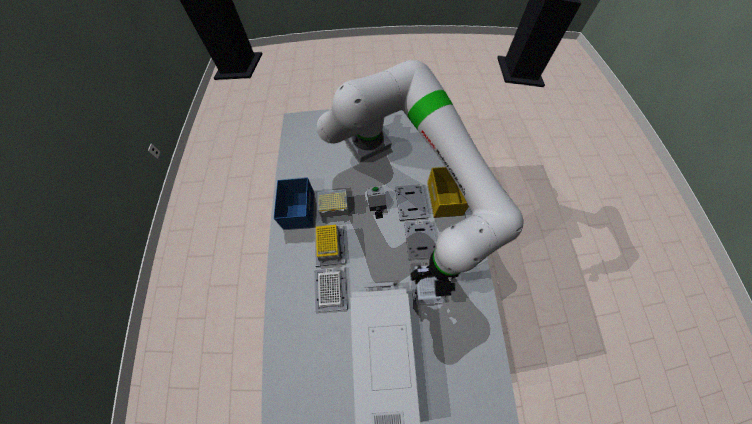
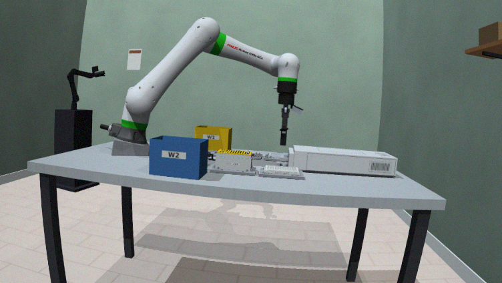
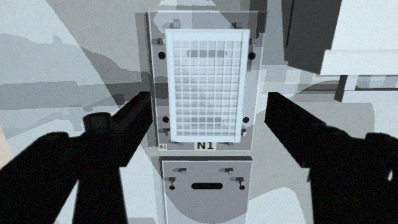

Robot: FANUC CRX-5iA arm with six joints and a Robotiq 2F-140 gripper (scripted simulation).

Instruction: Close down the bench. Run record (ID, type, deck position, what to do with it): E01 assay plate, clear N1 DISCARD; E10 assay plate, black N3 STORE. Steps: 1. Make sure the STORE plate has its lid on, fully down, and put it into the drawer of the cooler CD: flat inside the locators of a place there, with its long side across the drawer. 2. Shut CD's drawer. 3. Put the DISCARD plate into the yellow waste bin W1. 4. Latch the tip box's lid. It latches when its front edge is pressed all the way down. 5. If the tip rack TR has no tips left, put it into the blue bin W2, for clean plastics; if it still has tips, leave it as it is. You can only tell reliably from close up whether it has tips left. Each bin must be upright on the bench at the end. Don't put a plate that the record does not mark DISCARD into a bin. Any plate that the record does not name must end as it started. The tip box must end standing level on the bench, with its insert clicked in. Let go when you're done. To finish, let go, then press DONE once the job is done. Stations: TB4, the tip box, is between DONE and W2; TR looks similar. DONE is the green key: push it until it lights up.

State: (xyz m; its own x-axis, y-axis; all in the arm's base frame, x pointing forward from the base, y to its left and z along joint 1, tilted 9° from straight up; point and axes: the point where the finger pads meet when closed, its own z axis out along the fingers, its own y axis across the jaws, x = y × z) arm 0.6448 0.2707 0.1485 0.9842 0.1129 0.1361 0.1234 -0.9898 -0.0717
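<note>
Toward the bench's right long edge, beside the cooler CD (image 1: 387, 337), the arm hangs the gripper (image 3: 207, 112) above nest N1 (image 3: 205, 145), fingers roughly two-thirds apart and holding nothing. Between them lies the clear assay plate (image 3: 207, 85), flat in its nest. A descent off-centre could land a finger on the plate's rim and tip it out. Only the wrist view shows the N1 label; only the exterior view shows the height left.

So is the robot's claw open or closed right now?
Open. In the wrist view the gripper has its two black fingers spread wide, with nothing between them, above the clear plate.
</note>
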